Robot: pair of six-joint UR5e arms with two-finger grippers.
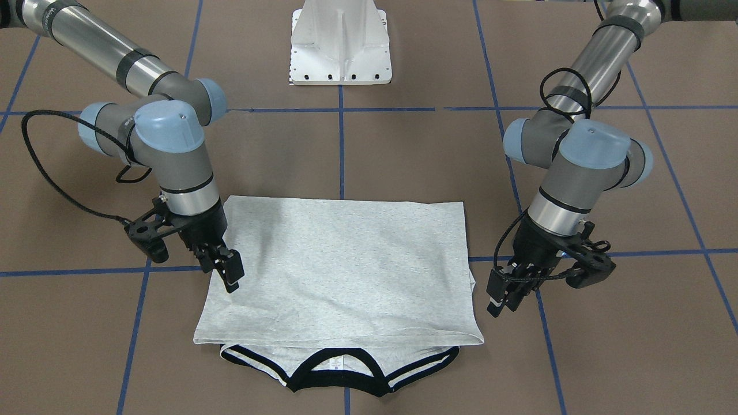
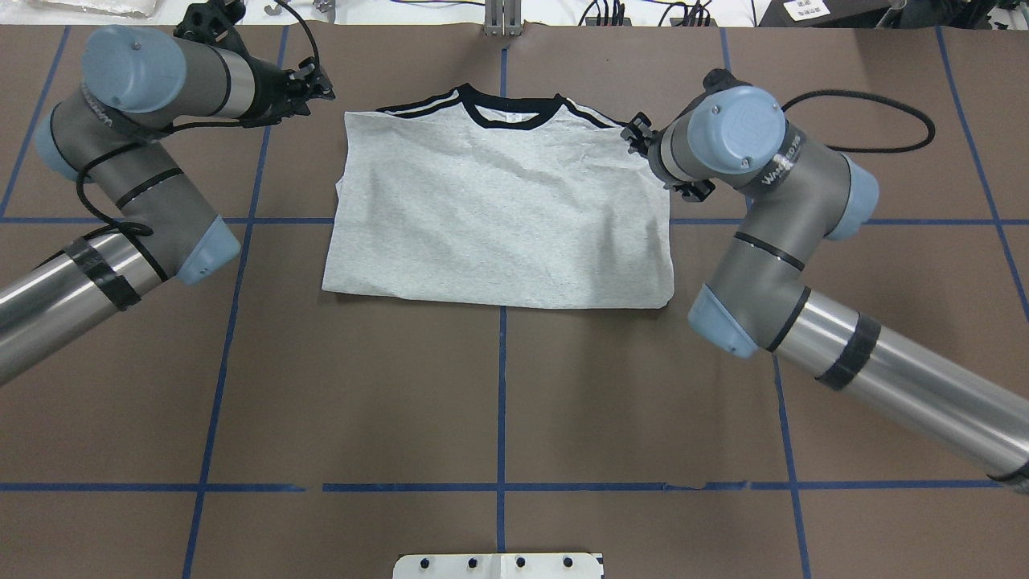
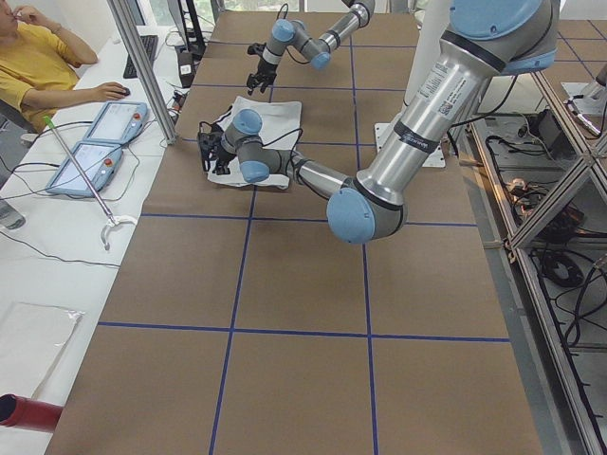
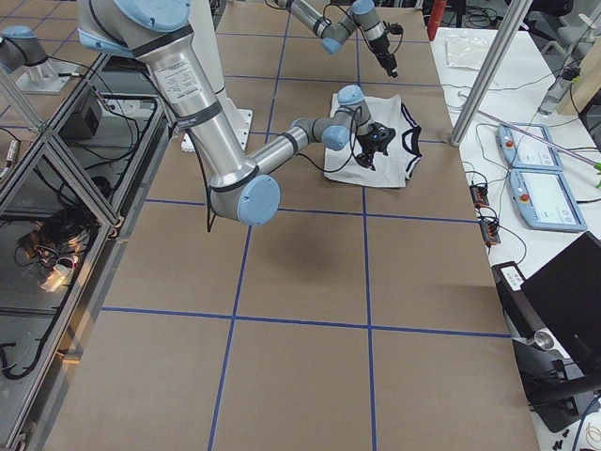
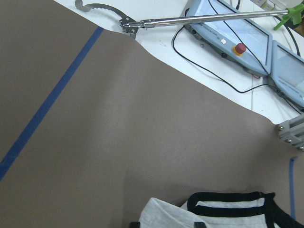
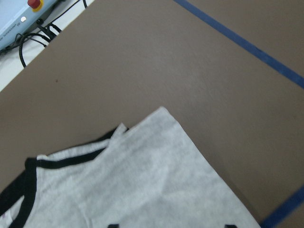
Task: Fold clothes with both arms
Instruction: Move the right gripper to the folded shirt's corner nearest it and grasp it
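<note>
Centrally on the brown table crossed by blue tape lines (image 1: pixel 403 161) lies a light heather-grey short-sleeved T-shirt (image 1: pixel 340 271), folded in half, plain side up, its black collar (image 2: pixel 512 123) on the side away from the robot. A small white neck label (image 1: pixel 335 362) shows, its print too small to read. The black two-finger right gripper (image 1: pixel 228 274) hangs over one side edge, jaws wide and empty. The left gripper (image 1: pixel 500 300) hangs just beside the opposite edge, jaws parted less widely and empty.
</note>
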